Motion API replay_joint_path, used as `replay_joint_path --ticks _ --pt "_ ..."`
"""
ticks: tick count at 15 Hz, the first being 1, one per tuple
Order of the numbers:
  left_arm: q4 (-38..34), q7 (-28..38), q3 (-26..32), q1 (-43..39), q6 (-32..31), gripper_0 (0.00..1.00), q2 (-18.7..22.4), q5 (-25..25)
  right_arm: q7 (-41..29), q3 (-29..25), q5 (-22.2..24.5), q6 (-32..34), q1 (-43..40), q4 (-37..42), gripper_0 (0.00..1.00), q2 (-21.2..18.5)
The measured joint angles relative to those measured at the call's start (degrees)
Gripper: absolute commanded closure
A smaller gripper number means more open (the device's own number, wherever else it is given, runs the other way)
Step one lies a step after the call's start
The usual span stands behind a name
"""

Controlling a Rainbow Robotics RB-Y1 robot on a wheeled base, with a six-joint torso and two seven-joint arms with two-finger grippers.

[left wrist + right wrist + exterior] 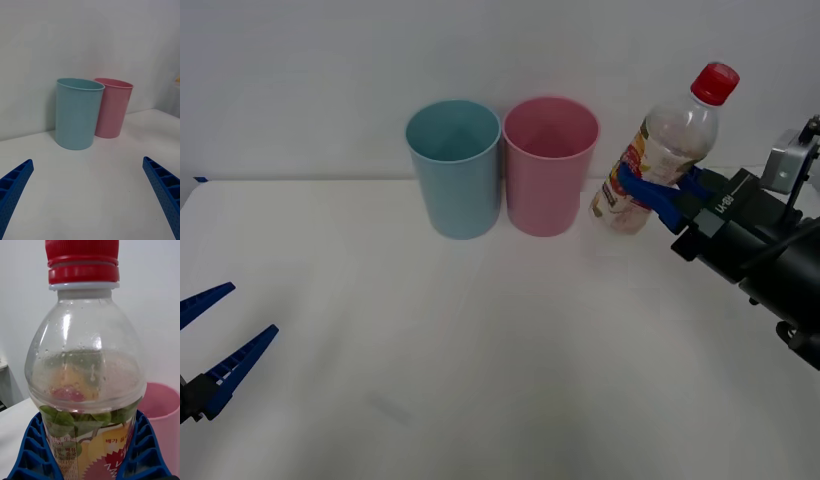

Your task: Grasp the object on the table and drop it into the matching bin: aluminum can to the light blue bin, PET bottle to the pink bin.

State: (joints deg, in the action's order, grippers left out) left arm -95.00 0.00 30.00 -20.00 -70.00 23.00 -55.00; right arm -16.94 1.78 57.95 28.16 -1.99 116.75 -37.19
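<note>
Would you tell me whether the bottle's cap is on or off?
On: the red cap sits screwed on the PET bottle, held by the right gripper.

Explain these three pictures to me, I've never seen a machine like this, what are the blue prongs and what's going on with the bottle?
This is a two-armed robot at a white table. The blue ribbed prongs are the fingers of its claws.

The wide picture comes from a camera above the arms, looking down at the table. The two upright pictures come from cameras on each wrist, so each claw's own fingers show at the bottom.

On the table stand two tall bins side by side: a light blue bin and a pink bin.

The right claw is shut on a small clear bottle with a red cap, held tilted in the air to the right of the pink bin. The right wrist picture shows that bottle up close.

The left claw waits open, low at the table's near left.
</note>
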Motion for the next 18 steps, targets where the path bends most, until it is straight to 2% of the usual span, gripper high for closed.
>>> replay_joint_path --ticks 4,9,13,16,18 --pt "0.0 0.0 0.0 0.0 0.0 0.0 0.0 0.0 -1.6 4.5 0.2 -4.4 8.5 -3.5 1.0 -4.6" --pt "0.0 0.0 0.0 0.0 0.0 0.0 0.0 0.0 -2.5 10.3 0.2 -4.4 23.4 -16.0 1.0 -5.4" --pt "0.0 0.0 0.0 0.0 0.0 0.0 0.0 0.0 -2.5 14.7 0.2 -4.6 33.3 -26.3 1.0 -4.3" --pt "0.0 0.0 0.0 0.0 0.0 0.0 0.0 0.0 -2.0 16.4 1.2 -4.6 39.0 -33.9 1.0 -1.2" --pt "0.0 0.0 0.0 0.0 0.0 0.0 0.0 0.0 -1.9 16.7 3.5 -4.7 42.8 -39.4 1.0 1.6"
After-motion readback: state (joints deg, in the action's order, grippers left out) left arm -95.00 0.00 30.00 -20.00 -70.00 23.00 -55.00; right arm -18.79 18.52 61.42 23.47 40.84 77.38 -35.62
